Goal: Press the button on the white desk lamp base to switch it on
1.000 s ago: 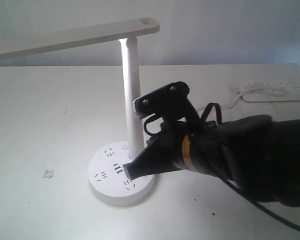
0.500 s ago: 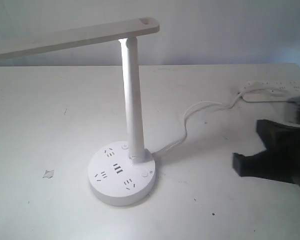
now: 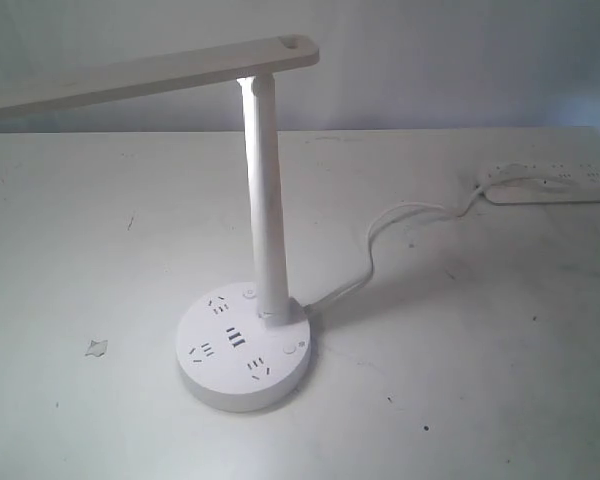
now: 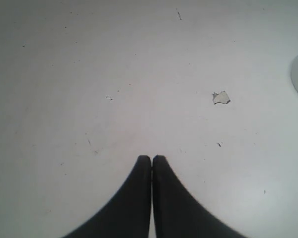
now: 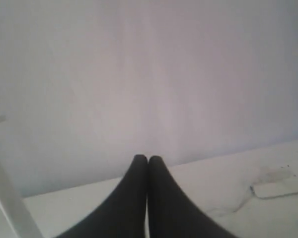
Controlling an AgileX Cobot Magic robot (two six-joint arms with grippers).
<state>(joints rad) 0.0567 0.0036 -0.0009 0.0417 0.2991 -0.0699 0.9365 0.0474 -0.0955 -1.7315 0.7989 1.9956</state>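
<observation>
At the far left of the table [image 3: 70, 230] a small torn scrap [image 3: 97, 347] lies alone. The left gripper [image 4: 152, 159] hangs over the bare surface near it, jaws pressed together on nothing. Its wrist view catches only a sliver of the white desk lamp base [image 3: 242, 352] at the frame edge, so this arm seems parked clear of the job. The white desk lamp [image 3: 265, 210] stands left of centre in the exterior view, its long flat arm reaching left over the table. The round base anchors it, with sockets and USB slots facing up where plugs and fingertips can reach them. The button [image 3: 288, 352] sits flush on the right front part of the base, just beside a faint grey mark and well apart from either gripper. A bright patch where the arm joins the post suggests the light may already be on, though that is only a judgement. A white cord [image 3: 380, 235] runs right from the base towards the power strip [image 3: 555, 182] at the table's right edge, probably feeding the lamp. The right gripper [image 5: 148, 159] is likewise closed and empty, raised towards the wall and outside the exterior view.
</observation>
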